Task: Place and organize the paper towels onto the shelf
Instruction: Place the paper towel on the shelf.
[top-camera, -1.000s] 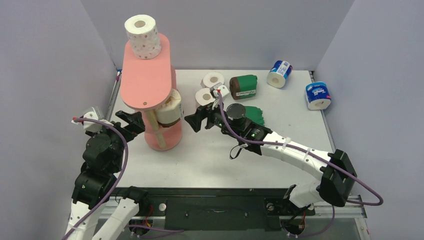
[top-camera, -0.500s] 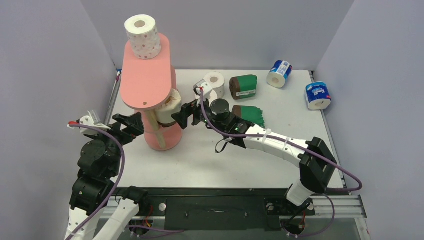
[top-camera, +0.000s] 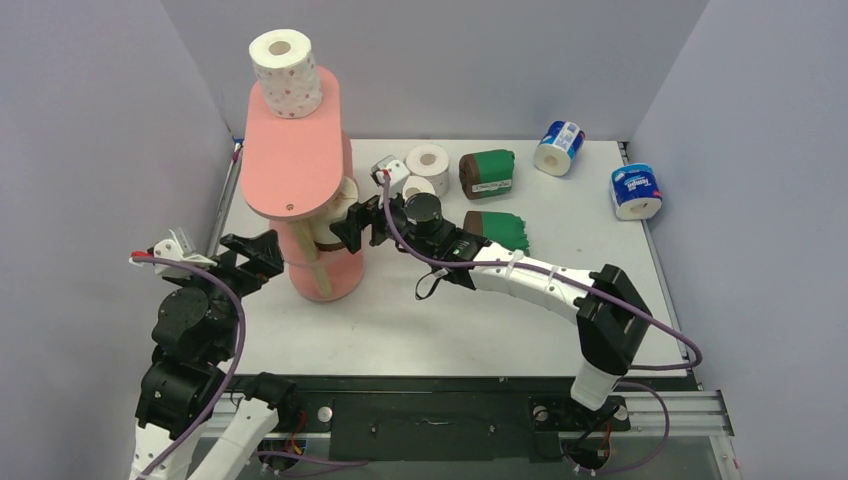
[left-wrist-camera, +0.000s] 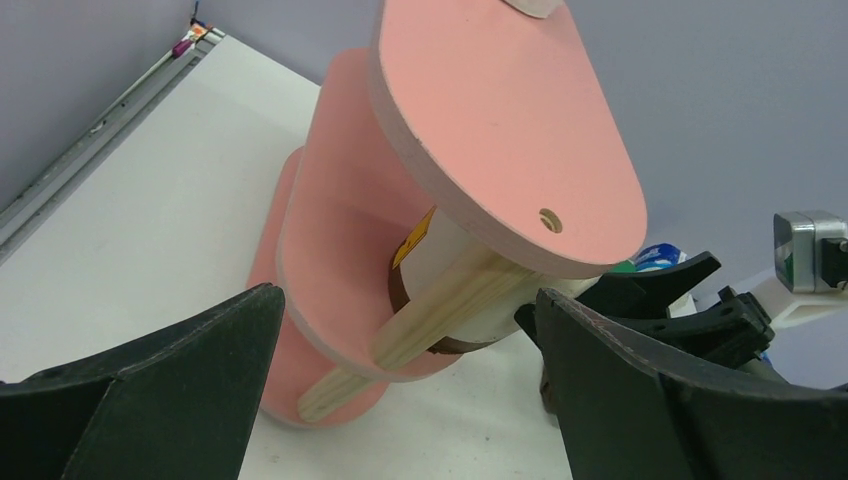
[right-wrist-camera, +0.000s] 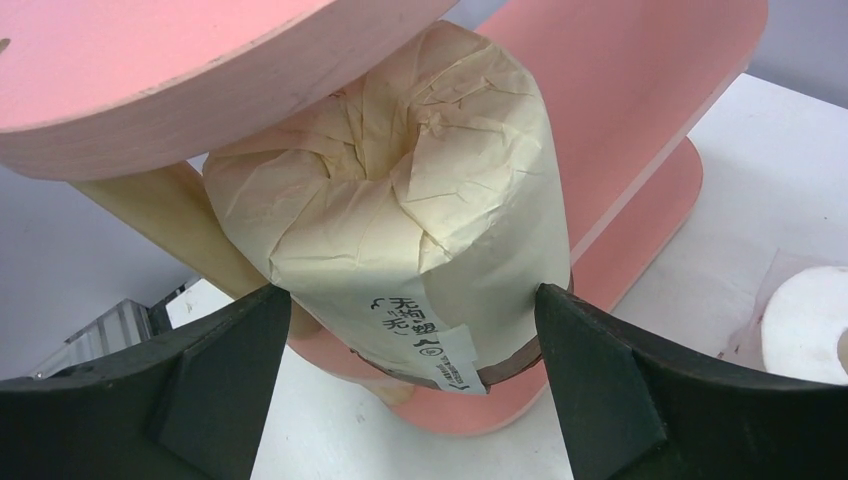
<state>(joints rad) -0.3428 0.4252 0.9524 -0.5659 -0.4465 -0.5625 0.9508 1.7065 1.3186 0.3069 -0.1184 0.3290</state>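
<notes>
- Since a second ago, my right arm has moved a little further left, with the right hand (top-camera: 352, 222) now at the shelf's (top-camera: 295, 150) middle tier. The left arm has drawn back a little.
- Right hand is spread wide, its fingers flanking the cream roll (right-wrist-camera: 400, 200) on that tier. I see no squeeze on it.
- Left hand (top-camera: 255, 255) is wide and empty, just beside the shelf's near end.
- I judge this a nudge or re-grip. I want to stay level under the top board, keep off the post (left-wrist-camera: 420, 320), and go gently, since the tall shelf could tip.
- Count: eight rolls and one shelf.
- One dotted roll (top-camera: 285, 75) is on top and the cream roll is inside.
- On the desk (top-camera: 400, 320) are two white rolls (top-camera: 430, 160), two green rolls (top-camera: 487, 172) and two blue rolls (top-camera: 636, 190).
</notes>
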